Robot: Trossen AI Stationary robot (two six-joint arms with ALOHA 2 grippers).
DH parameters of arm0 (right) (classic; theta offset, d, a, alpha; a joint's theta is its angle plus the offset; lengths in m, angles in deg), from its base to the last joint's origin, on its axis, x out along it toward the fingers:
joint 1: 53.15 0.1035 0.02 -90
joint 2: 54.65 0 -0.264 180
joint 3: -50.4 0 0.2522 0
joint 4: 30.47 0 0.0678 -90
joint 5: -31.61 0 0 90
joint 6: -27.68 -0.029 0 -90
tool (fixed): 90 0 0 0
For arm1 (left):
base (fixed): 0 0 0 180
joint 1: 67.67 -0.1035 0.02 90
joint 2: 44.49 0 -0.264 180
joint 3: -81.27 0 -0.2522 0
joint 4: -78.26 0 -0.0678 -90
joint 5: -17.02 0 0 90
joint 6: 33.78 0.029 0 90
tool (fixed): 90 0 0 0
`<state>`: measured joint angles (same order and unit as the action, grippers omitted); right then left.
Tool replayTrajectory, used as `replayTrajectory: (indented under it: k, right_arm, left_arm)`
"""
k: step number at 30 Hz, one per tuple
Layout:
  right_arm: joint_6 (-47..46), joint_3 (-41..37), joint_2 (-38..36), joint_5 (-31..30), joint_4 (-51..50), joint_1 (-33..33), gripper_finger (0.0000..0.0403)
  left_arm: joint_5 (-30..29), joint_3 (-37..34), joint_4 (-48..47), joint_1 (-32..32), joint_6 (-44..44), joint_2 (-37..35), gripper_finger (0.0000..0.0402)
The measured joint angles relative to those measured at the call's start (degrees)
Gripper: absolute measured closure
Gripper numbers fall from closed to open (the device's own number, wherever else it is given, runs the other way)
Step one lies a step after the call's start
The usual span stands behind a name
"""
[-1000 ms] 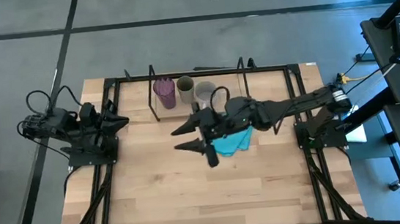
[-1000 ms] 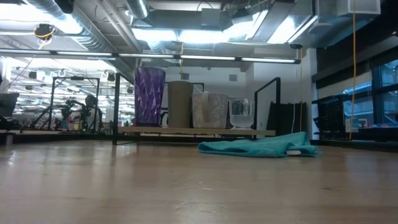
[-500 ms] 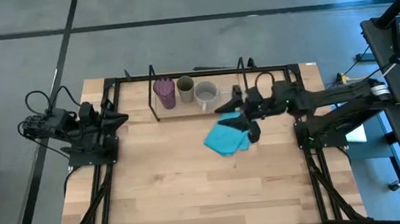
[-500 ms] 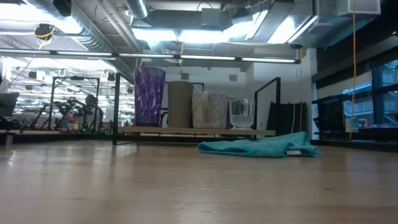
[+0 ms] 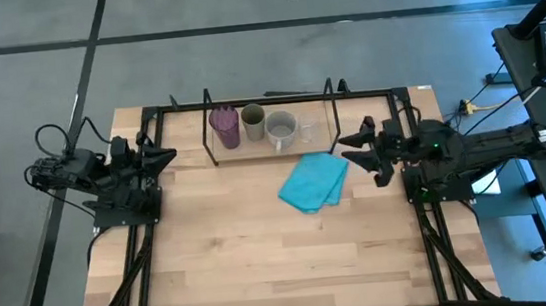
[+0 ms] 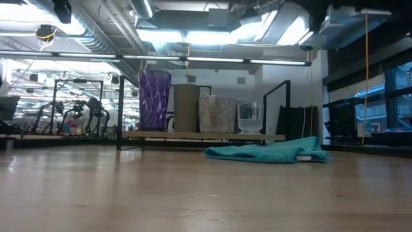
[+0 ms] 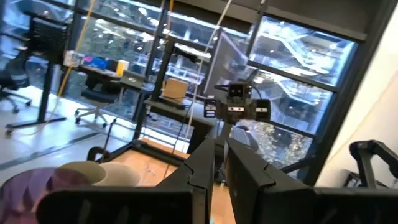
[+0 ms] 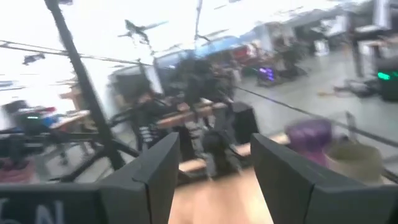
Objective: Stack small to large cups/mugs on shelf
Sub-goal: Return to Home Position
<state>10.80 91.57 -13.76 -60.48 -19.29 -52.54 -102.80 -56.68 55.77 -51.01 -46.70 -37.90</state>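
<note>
Presently the right pincer (image 5: 369, 150) hangs over the right edge of the desk (image 5: 264, 264), just off the right end of the shelf (image 6: 199, 136) and near the turquoise cloth (image 5: 313, 181) without touching it. Its two fingers are spread well apart, as the right wrist view confirms, and nothing sits between them. The right arm reaches in high from its mount on the desk's right side. The left pincer (image 5: 160, 156) rests at the left edge of the desk beside its own mount, well apart from the shelf. In the left wrist view its fingers stand pressed almost together with only a thin slit between them, and they grip nothing. All four vessels stand upright in one row on the shelf's light wooden base at the back of the desk. From the left arm's side to the right arm's side they run in order: the purple tumbler (image 5: 224, 126), the olive-green cup (image 5: 253, 121), the grey mug (image 5: 282, 126) and the small clear glass (image 6: 250, 118). From the low view the heights fall step by step along that row, the tumbler tallest and the glass lowest. Neighbouring vessels stand just beside one another; whether they touch cannot be told. The cloth lies flat on the desk in front of the shelf, toward its right end, clear of the rack's uprights.
</note>
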Motion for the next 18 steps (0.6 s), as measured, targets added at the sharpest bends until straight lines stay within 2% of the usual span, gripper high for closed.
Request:
replayTrajectory:
  k: [3,11,18]
  right_arm:
    - [-0.84,-3.88,-3.48,-1.97,-1.04,0.31,0.0202]
    - [-2.49,-11.77,-11.34,-2.66,-0.65,0.33,0.0202]
    - [-3.81,-18.24,-21.01,-3.52,0.25,0.31,0.0202]
  left_arm:
    - [-1.12,0.00,-1.73,-0.03,-1.40,0.00,0.0369]
    - [-3.09,0.00,-3.24,-0.03,-1.74,0.00,0.0369]
    - [-3.74,0.00,-3.53,-0.01,-1.91,0.00,0.0369]
